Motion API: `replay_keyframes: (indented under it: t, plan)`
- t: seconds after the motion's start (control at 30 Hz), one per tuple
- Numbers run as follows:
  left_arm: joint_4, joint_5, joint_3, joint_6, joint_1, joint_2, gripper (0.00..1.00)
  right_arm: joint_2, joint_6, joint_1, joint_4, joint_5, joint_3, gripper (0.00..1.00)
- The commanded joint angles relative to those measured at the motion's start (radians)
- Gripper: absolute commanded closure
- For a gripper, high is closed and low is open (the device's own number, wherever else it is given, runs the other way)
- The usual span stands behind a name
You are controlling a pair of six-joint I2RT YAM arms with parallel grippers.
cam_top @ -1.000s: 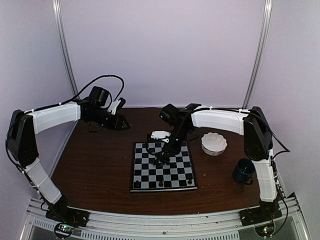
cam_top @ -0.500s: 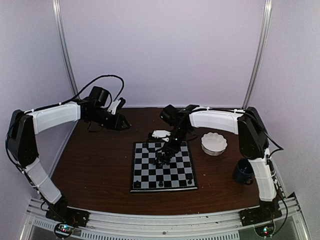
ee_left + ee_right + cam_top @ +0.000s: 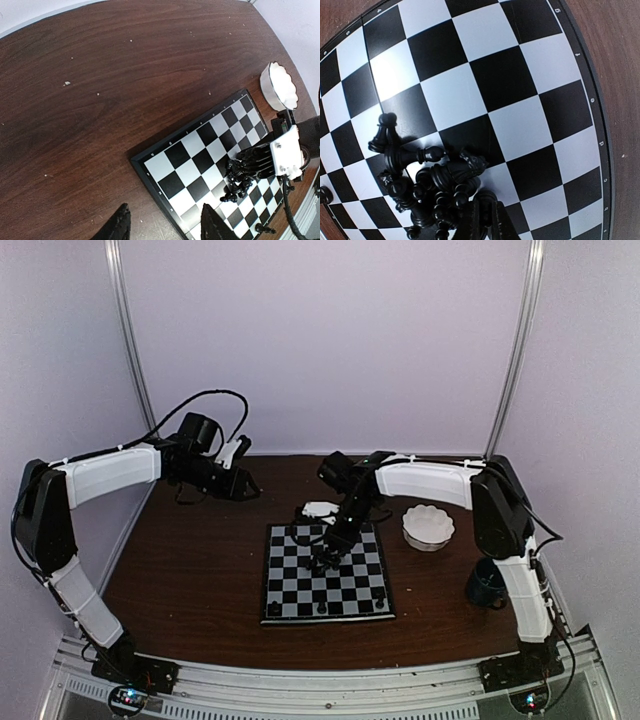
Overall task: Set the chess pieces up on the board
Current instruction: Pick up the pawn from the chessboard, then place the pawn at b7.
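Note:
The board (image 3: 290,585) lies in the middle of the table. A pile of black chess pieces (image 3: 322,562) lies tumbled near its centre, and it also shows in the right wrist view (image 3: 425,185) and the left wrist view (image 3: 237,182). Three single pieces stand along the near edge, one in the middle (image 3: 322,608). My right gripper (image 3: 327,552) is down at the pile, its fingers (image 3: 472,220) nearly closed around the round base of one chess piece (image 3: 487,197). My left gripper (image 3: 240,488) is open and empty above the table's back left, its fingertips (image 3: 120,225) wide apart.
A white scalloped bowl (image 3: 428,526) stands to the right of the board, also in the left wrist view (image 3: 280,90). A dark blue mug (image 3: 487,582) stands near the right arm's base. Bare brown wood (image 3: 125,90) lies to the left of the board.
The right arm has shifted slightly to the left, with its gripper staying at the pile. The left arm has not moved.

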Motion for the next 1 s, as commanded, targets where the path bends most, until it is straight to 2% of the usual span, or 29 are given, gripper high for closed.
replay_keyframes:
  t: [0.0, 0.2, 0.47, 0.7, 0.97]
  plan:
    - [0.016, 0.008, 0.028, 0.005, 0.005, 0.000, 0.52, -0.095, 0.007, -0.005, 0.003, 0.018, -0.013, 1.00]
    - [0.016, 0.005, 0.028, 0.007, 0.005, 0.000, 0.52, -0.216, -0.003, -0.006, 0.008, 0.031, -0.097, 1.00]
    - [0.017, 0.008, 0.028, 0.007, 0.005, -0.002, 0.52, -0.389, -0.093, 0.003, 0.008, -0.033, -0.380, 1.00]
    - [0.017, 0.006, 0.028, 0.006, 0.005, -0.004, 0.52, -0.429, -0.127, 0.049, 0.056, -0.005, -0.547, 0.99]
    - [0.017, 0.008, 0.028, 0.006, 0.005, -0.005, 0.52, -0.396, -0.142, 0.110, 0.068, 0.012, -0.558, 0.98]
